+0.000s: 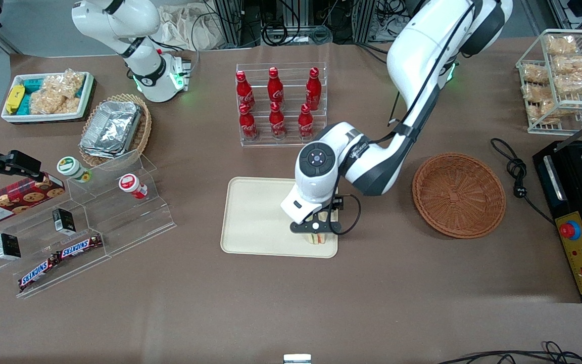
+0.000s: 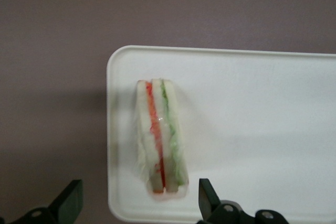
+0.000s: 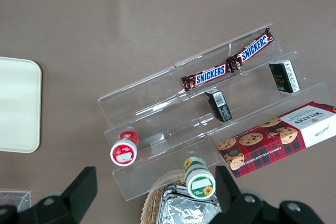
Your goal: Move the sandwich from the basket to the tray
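Tool (image 1: 316, 228) open above one sandwich (image 2: 160, 140)

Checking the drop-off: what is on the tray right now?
Only the sandwich lies on the tray, near one corner. The gripper hovers open above it, hiding most of it from the front camera.

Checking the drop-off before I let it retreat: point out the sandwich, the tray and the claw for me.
sandwich (image 2: 160, 137): left wrist view, on its filling edge.
tray (image 1: 255, 212): front view, bare surface.
claw (image 2: 139, 203): left wrist view, midway between its open fingertips, above the sandwich.
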`<state>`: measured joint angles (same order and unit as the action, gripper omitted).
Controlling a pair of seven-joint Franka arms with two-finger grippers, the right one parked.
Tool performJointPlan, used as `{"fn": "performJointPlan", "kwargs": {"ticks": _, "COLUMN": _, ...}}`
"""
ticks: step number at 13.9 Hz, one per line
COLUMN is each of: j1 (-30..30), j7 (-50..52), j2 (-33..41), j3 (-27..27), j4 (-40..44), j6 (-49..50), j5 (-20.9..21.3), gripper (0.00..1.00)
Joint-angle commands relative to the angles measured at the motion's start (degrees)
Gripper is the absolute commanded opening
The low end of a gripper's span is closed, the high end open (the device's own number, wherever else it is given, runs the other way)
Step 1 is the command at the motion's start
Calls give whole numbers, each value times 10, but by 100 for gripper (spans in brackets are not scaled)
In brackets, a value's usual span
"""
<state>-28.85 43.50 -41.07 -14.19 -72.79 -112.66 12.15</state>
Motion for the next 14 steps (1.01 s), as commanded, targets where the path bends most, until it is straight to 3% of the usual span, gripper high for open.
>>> {"fn": "performJointPlan", "kwargs": {"ticks": 1, "j1": -2, "j7": -17, "j2": 76, "j3": 21, "j4": -18, "j6": 75, "j5": -2, "gripper": 100}}
{"fn": "performJointPlan", "kwargs": {"ticks": 7, "j1": -2, "j7": -95, "j2": 286, "j3": 128, "j4": -211, "j6": 81, "j5": -21, "gripper": 100}}
{"fn": "performJointPlan", "kwargs": {"ticks": 11, "j1": -2, "j7": -236, "j2": 345, "j3": 242, "j4": -227, "j6": 118, "j5": -76, "gripper": 100}}
{"fn": "performJointPlan", "kwargs": {"ticks": 14, "j1": -2, "j7": -336, "j2": 343, "j3": 317, "j4": -207, "j6": 119, "j5": -109, "gripper": 100}}
